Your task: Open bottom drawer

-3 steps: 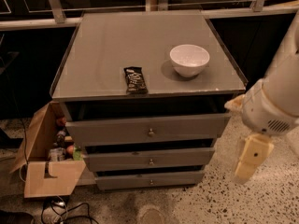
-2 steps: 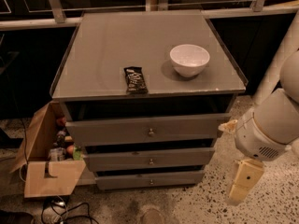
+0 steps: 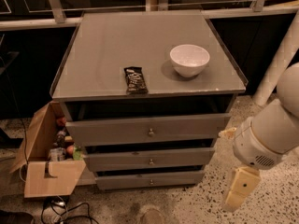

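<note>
The bottom drawer [image 3: 149, 178] is the lowest and narrowest grey front of the cabinet, with a small brass knob [image 3: 151, 181] at its centre. It sits close to the floor, set back under the middle drawer [image 3: 150, 159]. My gripper [image 3: 239, 190] hangs from the white arm [image 3: 268, 136] at the lower right. It is to the right of the cabinet, at about the height of the bottom drawer and apart from it, holding nothing that I can see.
On the cabinet top [image 3: 103, 55] lie a dark snack bar [image 3: 135, 80] and a white bowl [image 3: 189, 59]. The top drawer [image 3: 148, 129] sticks out furthest. An open cardboard box [image 3: 49, 164] with bottles stands at the left, with cables [image 3: 60, 209] on the speckled floor.
My arm and gripper have moved down and slightly left, from beside the top drawer to beside the bottom drawer. The drawers have not moved.
</note>
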{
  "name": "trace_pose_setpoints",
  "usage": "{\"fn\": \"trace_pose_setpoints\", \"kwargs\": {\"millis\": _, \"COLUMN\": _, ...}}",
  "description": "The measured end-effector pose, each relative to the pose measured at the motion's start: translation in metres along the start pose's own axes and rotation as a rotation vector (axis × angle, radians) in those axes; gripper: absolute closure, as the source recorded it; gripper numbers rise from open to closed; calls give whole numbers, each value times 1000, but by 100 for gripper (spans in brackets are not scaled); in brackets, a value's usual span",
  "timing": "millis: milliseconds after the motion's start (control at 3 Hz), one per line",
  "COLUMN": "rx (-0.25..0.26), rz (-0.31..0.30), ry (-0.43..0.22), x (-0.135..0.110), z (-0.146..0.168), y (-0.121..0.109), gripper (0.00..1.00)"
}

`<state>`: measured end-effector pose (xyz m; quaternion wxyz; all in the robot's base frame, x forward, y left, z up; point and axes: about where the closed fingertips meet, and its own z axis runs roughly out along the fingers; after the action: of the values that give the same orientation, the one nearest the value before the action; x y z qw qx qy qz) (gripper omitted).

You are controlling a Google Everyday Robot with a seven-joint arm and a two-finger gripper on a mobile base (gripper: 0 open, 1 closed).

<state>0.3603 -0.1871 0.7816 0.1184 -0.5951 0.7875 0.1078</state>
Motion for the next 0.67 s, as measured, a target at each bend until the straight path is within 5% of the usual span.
{"fn": "trace_pose_setpoints", "kwargs": {"millis": 667, "rx": 69, "rz": 82, "ry": -93, "x": 39, "z": 68, "y": 3, "gripper": 0}}
